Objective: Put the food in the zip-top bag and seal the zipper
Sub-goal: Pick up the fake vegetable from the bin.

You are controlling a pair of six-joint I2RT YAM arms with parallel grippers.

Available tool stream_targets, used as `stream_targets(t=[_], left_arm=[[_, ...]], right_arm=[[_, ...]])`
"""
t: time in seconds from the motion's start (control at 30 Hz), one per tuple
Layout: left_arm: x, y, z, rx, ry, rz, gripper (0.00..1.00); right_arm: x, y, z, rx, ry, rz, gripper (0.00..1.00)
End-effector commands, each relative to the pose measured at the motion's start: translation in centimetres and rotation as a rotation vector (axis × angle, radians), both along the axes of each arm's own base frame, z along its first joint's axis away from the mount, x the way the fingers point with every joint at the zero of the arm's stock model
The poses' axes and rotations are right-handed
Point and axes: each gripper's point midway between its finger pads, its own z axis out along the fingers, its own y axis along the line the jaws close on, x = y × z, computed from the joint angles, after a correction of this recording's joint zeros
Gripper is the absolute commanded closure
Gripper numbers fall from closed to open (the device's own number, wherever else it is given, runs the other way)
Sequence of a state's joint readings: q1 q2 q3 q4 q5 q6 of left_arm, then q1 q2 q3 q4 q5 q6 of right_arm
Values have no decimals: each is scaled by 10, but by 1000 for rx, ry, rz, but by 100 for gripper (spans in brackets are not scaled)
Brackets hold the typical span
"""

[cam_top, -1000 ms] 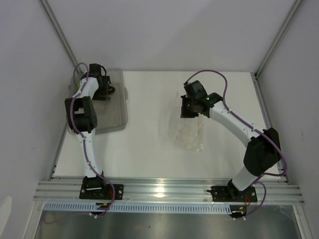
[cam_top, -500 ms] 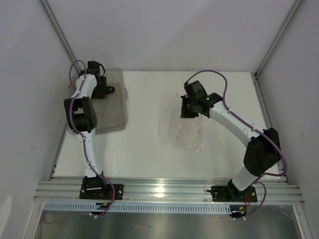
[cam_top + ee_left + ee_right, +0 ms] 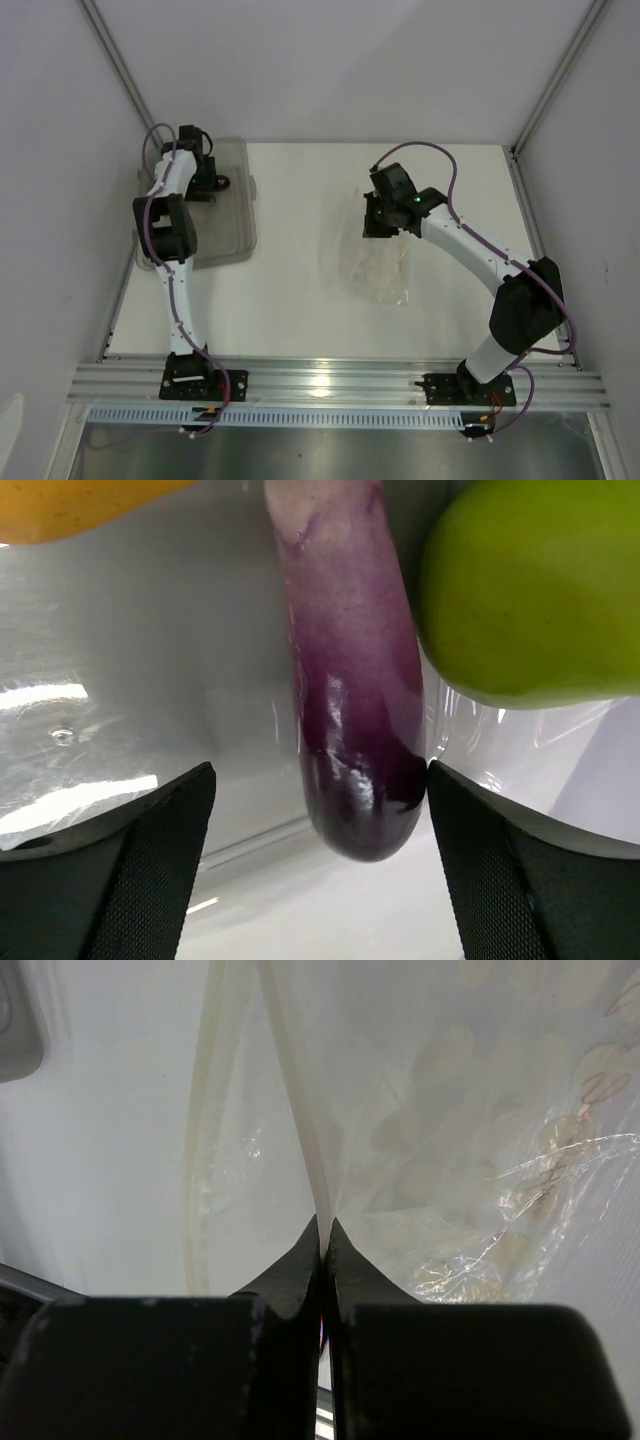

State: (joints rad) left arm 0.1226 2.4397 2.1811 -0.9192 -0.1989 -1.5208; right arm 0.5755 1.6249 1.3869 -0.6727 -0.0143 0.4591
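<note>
My left tool (image 3: 318, 780) hangs wide open inside the grey bin (image 3: 235, 215), its tips either side of the eggplant (image 3: 350, 680), with the green fruit (image 3: 530, 590) just beside. I should close squarely on its middle so it cannot slip. My right tool (image 3: 325, 1230) pinches the zip-top bag (image 3: 378, 268) by its edge, well right of the bin on the worktop (image 3: 300, 300). I can read no writing.

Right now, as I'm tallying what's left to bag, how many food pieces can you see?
3, all in the left wrist view: eggplant at centre, green fruit upper right, orange-yellow piece upper left. Others may be hidden.
</note>
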Motion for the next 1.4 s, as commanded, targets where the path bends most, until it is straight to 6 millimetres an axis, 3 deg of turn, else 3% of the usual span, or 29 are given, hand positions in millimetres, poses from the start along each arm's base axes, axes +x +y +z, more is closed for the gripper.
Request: stream_targets(t=[0.0, 0.07, 0.13, 0.2, 0.23, 0.27, 0.3, 0.4, 0.5, 0.53, 0.57, 0.63, 0.67, 0.73, 0.77, 0.8, 0.83, 0.87, 0.9, 0.93, 1.0, 1.07, 1.13, 1.17, 1.27, 1.3, 1.33, 1.37], left_arm=[[5, 6, 8, 11, -15, -15, 15], [7, 7, 9, 20, -16, -23, 26], [6, 7, 7, 26, -7, -30, 30], [7, 7, 7, 22, -14, -23, 46], [9, 7, 10, 18, -29, -23, 46], [3, 5, 1, 13, -12, -29, 59], [6, 4, 9, 14, -36, -41, 66], [-3, -3, -1, -10, -24, -66, 87], [2, -13, 28, -15, -112, -91, 99], [-9, -22, 35, -9, -115, -109, 99], [-7, -25, 46, 13, -153, -123, 99], [-23, -36, 46, 24, -141, -146, 99], [-24, -40, 78, 35, -208, -154, 99], [-44, -51, 68, 38, -214, -166, 99], [-57, -54, 83, 50, -251, -177, 99], [-56, -57, 96, 72, -298, -186, 99], [-66, -59, 89, 88, -285, -201, 99], [-70, -61, 109, 119, -321, -235, 99], [-76, -56, 115, 150, -318, -232, 99], [-78, -65, 124, 163, -338, -257, 99], [-95, -74, 133, 195, -370, -305, 100], [-110, -79, 130, 220, -370, -341, 99], [-120, -91, 147, 236, -422, -384, 99], [-128, -103, 145, 251, -429, -439, 99], [-143, -119, 179, 340, -538, -528, 99], [-153, -132, 179, 363, -548, -581, 99], [-163, -131, 201, 411, -594, -591, 99], [-170, -135, 208, 428, -614, -604, 99]], right_arm=[[6, -1, 19, 35, -65, -17, 100], [5, -1, 19, 36, -66, -19, 100], [6, -1, 19, 40, -67, -24, 100], [5, -1, 21, 44, -69, -27, 100], [6, -1, 20, 44, -68, -27, 100], [5, -1, 19, 42, -66, -27, 100], [4, -1, 18, 39, -62, -25, 100], [3, -1, 19, 41, -59, -27, 100], [3, -1, 23, 49, -65, -31, 100], [2, -1, 26, 54, -68, -34, 100], [1, -2, 27, 54, -66, -35, 100], [0, 0, 32, 68, -66, -38, 100], [-2, 1, 33, 71, -62, -37, 100], [-4, 3, 35, 78, -59, -34, 100], [-4, 2, 34, 76, -52, -36, 100], [-6, 1, 34, 75, -47, -36, 100], [-8, 1, 31, 72, -32, -36, 100], [-8, 0, 29, 67, -30, -40, 100], [-9, 0, 26, 64, -28, -39, 100], [-10, -2, 24, 61, -23, -43, 100], [-10, -5, 19, 50, -12, -55, 100], [-9, -5, 17, 48, -2, -62, 100], [-10, -4, 16, 46, 9, -59, 100], [-8, -3, 19, 51, 6, -61, 100], [-8, -3, 20, 48, 13, -61, 100], [-6, -3, 21, 47, 15, -67, 100], [-8, -5, 19, 32, 28, -69, 100], [-7, -4, 21, 30, 28, -70, 100]])
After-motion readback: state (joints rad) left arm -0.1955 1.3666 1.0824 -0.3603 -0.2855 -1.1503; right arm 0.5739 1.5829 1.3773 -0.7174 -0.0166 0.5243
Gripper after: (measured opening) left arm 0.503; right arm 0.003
